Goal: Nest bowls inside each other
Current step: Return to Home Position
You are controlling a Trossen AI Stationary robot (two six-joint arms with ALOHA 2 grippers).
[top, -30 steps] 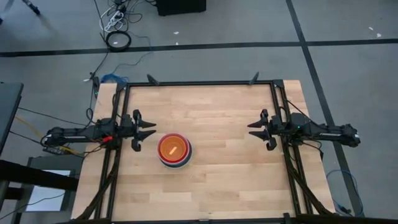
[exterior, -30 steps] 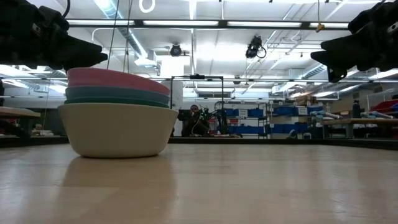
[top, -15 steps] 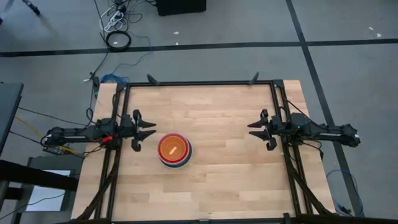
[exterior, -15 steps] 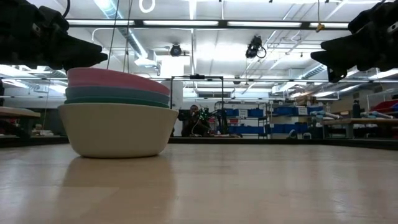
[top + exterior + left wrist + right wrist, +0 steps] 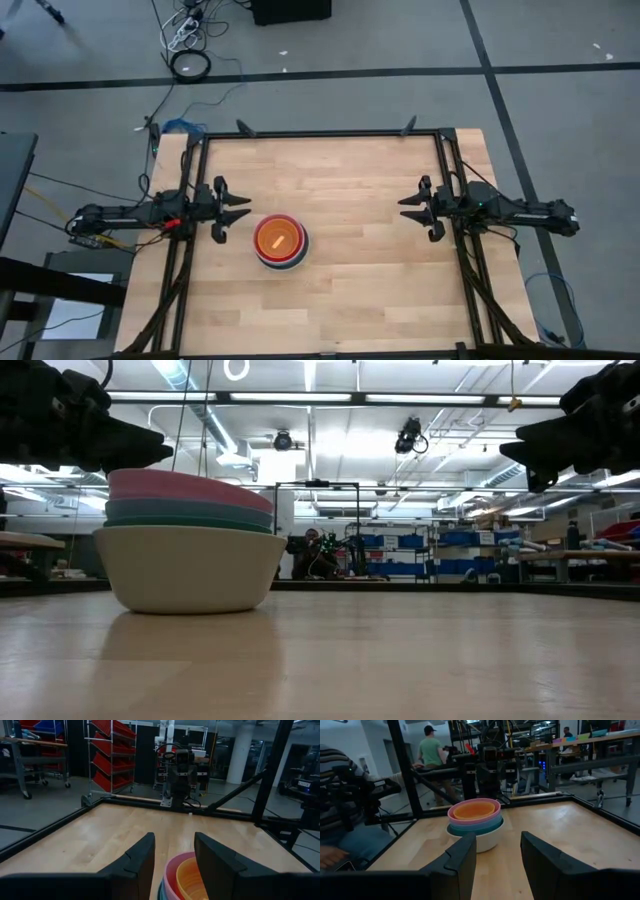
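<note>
The bowls (image 5: 281,241) stand nested in one stack left of the table's middle. The pale grey-white bowl (image 5: 190,568) is outermost and rests by its base on the wood, with teal, blue and pink rims (image 5: 188,488) above it and an orange bowl (image 5: 474,810) inside. My left gripper (image 5: 248,207) hangs open above the table, just left of the stack and a little farther back. In its wrist view (image 5: 172,855) the bowls (image 5: 182,875) show below and between its fingers. My right gripper (image 5: 401,208) hangs open at the right side, facing the bowls (image 5: 475,822) across bare wood.
A black metal frame (image 5: 320,134) runs round the wooden tabletop (image 5: 370,280). The wood to the right of the stack lies bare. Beyond the table, a person stands (image 5: 427,750) and another sits close to the left edge (image 5: 335,820).
</note>
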